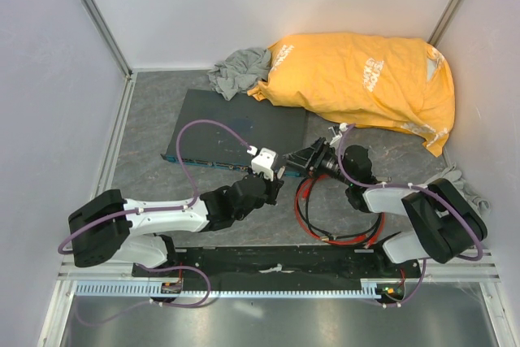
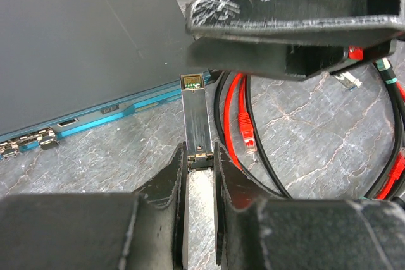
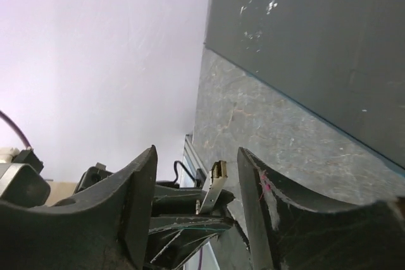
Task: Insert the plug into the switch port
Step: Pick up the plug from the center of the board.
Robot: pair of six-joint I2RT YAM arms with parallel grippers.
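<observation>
The switch (image 1: 236, 127) is a flat dark grey box; its blue-green front edge (image 2: 114, 109) carries the small sockets (image 2: 66, 121). My left gripper (image 2: 199, 156) is shut on a slim silver metal module (image 2: 193, 115), which points toward the switch's right corner and is not touching it. The red plug (image 2: 247, 132) lies loose on the table just right of that module, on its red cable (image 1: 305, 201). My right gripper (image 3: 197, 162) is open, its fingers (image 2: 291, 23) near the module's tip (image 3: 215, 184) without touching it.
A yellow bag (image 1: 366, 79) and a grey cloth (image 1: 240, 67) lie behind the switch. Red and black cables coil (image 1: 329, 221) between the arms. A small silver connector (image 2: 348, 80) lies on the stone-patterned table. White walls enclose the left, back and right.
</observation>
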